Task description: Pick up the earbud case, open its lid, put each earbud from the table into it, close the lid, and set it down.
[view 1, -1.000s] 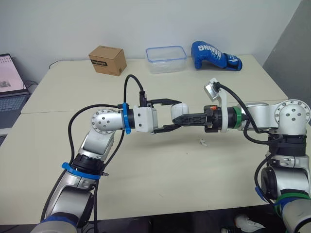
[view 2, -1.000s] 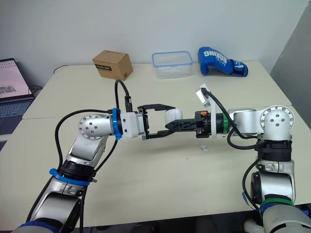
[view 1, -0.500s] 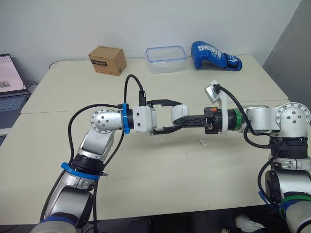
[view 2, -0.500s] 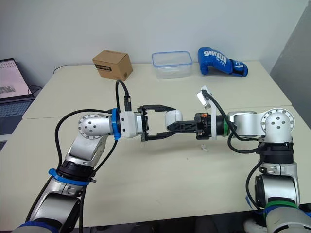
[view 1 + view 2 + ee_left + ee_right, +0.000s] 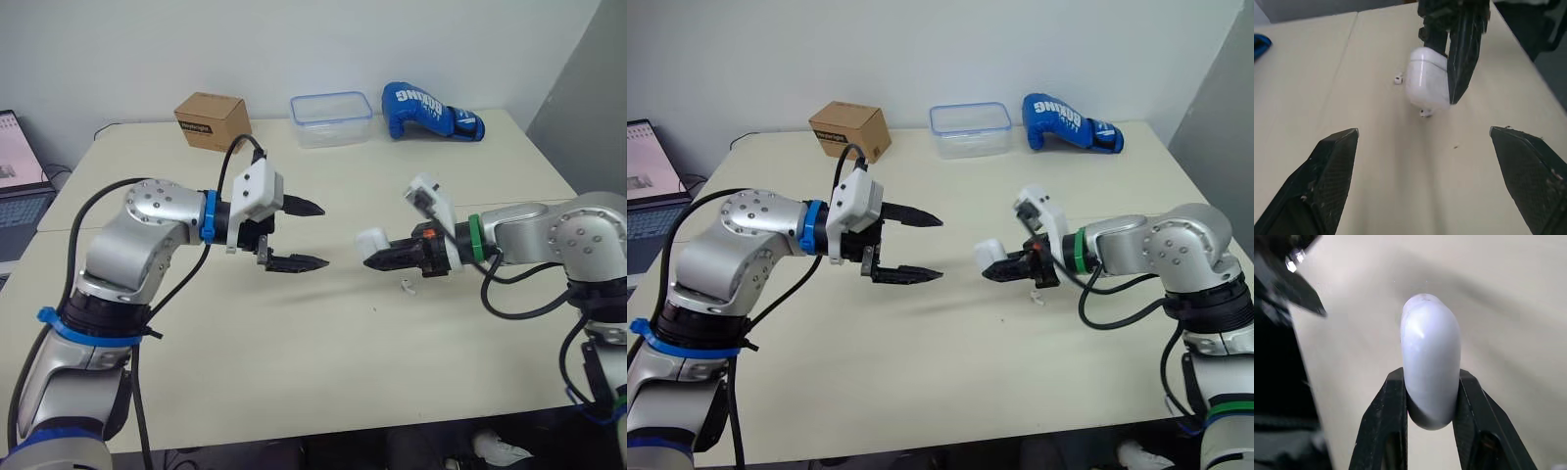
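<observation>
My right gripper point(image 5: 380, 258) is shut on the white earbud case point(image 5: 372, 240), which it holds above the table's middle. In the right wrist view the case point(image 5: 1430, 357) sits clamped between both fingers, its lid closed. My left gripper point(image 5: 325, 235) hangs open and empty a short way to the left of the case, pointing at it. One small white earbud point(image 5: 408, 287) lies on the table just under the right gripper. The left wrist view shows the case point(image 5: 1426, 83) and two earbuds, one point(image 5: 1398, 78) beside it and one point(image 5: 1425, 113) below it.
At the far edge of the beige table point(image 5: 294, 343) stand a cardboard box point(image 5: 212, 119), a clear plastic container point(image 5: 331, 118) and a blue boxing glove point(image 5: 431, 111). A laptop point(image 5: 20, 186) sits off the table's left side.
My left gripper has drawn back to the left, away from the case it was around. The right gripper keeps the case and has pulled slightly right and lower.
</observation>
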Motion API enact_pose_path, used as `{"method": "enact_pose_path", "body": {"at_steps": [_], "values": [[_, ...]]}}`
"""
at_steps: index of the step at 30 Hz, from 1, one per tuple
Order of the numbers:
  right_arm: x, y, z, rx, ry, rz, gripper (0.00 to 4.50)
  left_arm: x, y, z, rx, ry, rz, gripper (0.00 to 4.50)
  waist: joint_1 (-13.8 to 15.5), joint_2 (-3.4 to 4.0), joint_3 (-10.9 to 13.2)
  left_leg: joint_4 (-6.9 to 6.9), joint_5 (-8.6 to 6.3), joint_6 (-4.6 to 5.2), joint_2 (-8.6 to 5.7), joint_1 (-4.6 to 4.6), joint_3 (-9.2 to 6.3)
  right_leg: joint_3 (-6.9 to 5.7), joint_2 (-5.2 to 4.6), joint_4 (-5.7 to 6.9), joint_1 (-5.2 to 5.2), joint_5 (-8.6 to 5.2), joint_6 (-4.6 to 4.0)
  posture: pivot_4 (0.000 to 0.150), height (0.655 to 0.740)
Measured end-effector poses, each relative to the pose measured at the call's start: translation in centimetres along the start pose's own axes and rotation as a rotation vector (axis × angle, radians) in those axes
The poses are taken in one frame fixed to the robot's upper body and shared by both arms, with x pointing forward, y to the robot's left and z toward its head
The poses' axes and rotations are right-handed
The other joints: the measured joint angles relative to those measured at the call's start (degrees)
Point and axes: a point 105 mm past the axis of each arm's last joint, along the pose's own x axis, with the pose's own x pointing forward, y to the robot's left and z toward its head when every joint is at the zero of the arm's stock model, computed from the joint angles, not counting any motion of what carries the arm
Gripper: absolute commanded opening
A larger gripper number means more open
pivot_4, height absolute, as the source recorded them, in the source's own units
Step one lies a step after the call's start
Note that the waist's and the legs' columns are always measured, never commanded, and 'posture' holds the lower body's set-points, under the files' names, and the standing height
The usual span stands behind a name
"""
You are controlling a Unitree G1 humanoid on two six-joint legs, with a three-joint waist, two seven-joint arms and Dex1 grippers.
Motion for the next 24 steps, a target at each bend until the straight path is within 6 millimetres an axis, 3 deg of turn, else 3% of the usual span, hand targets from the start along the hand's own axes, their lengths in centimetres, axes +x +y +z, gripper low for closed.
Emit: {"method": "enact_pose_path", "body": {"at_steps": [4,10,13,17,24], "values": [[0.4,-1.0,-1.7,-0.209,0.123,-0.046,0.80,0.1,-0.4,-0.6,-0.087,0.047,-0.045,4.49,-0.39,-0.01,0.01,0.00,0.01,-0.01,0.01,0.00,0.02,0.02,0.00,0.00,-0.03,0.00,0.00,0.150,0.7307],[1.0,0.0,-0.6,-0.366,0.138,0.008,0.80,1.2,-0.5,-1.9,-0.076,0.098,-0.088,4.49,-0.27,-0.02,0.01,0.00,0.01,-0.03,0.03,-0.03,0.02,0.04,-0.01,-0.01,-0.06,0.02,-0.04,0.150,0.7307],[1.3,0.5,-0.5,-0.397,0.146,0.029,0.80,1.4,-0.5,-2.4,-0.072,0.116,-0.100,3.90,-0.24,-0.02,0.01,0.00,0.01,-0.03,0.00,-0.06,0.02,0.04,-0.03,-0.02,-0.08,0.02,-0.04,0.150,0.7307],[1.4,1.1,-0.6,-0.432,0.166,0.048,0.80,1.8,-0.6,-2.4,-0.056,0.109,-0.112,2.64,-0.18,-0.02,0.01,0.01,0.01,-0.03,0.00,-0.07,0.02,0.04,-0.04,0.00,-0.08,0.02,-0.04,0.150,0.7307],[2.8,2.0,-0.9,-0.470,0.216,0.066,0.80,3.2,-1.1,-2.6,-0.056,0.112,-0.143,2.64,-0.21,-0.02,0.01,0.03,0.01,-0.03,-0.02,-0.07,0.03,0.06,-0.05,0.02,-0.10,0.02,-0.04,0.150,0.7307]]}}
